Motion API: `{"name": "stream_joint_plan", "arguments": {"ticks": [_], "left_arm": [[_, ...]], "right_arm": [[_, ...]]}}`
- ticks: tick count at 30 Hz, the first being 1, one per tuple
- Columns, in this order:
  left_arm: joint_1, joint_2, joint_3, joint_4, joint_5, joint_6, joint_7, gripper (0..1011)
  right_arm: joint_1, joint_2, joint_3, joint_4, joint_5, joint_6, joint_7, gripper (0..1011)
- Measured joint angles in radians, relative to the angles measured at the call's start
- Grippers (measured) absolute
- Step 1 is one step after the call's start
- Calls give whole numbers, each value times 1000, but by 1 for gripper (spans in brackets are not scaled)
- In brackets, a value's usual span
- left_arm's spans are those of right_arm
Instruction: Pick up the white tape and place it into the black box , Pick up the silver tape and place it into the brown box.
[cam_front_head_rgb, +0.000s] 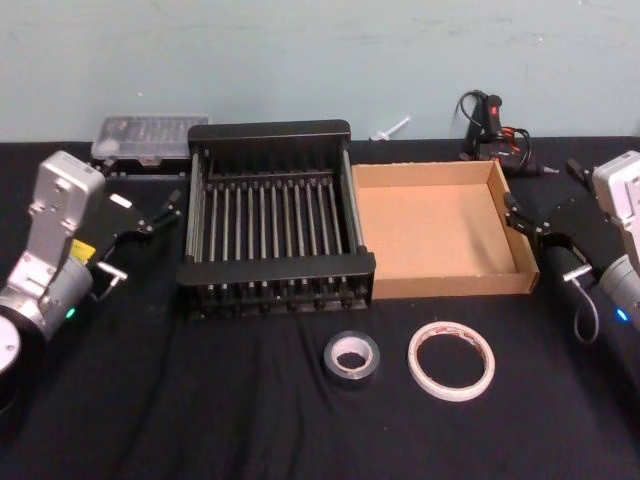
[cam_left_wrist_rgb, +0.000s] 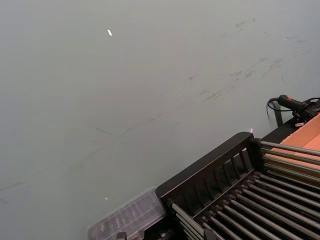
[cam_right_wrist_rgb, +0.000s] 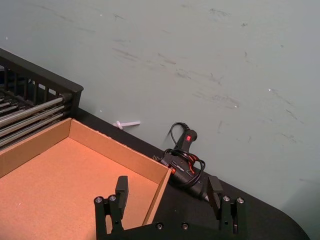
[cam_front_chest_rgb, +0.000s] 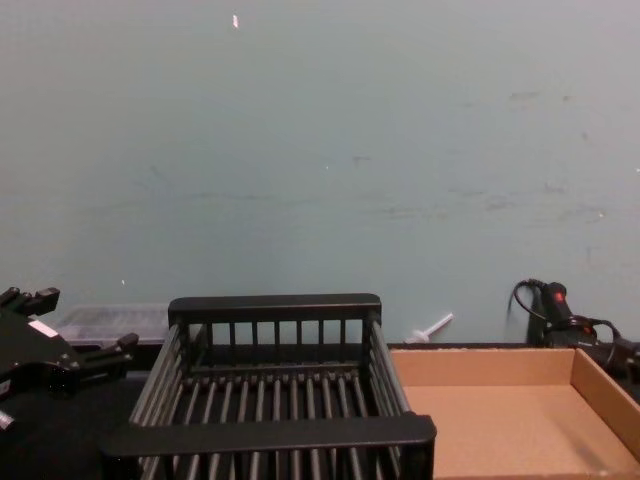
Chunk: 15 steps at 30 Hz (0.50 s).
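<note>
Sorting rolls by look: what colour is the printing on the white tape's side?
Red, on the white tape near its far rim; the head view shows it best.

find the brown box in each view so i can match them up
Head: brown box, right of centre, beside the black box.
Left wrist: an orange sliver at the right edge.
Right wrist: lower left.
Chest: lower right.
Shared landmark: the black box.

Nothing readable here tbh; the white tape (cam_front_head_rgb: 451, 360) has red printed marks, but they're too small to make out.
</note>
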Motion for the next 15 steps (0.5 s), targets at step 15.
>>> {"name": "stream_joint_plan", "arguments": {"ticks": [15], "left_arm": [[0,0,0,0,0,0,0,1001]], "right_arm": [[0,0,0,0,0,0,0,1002]]}}
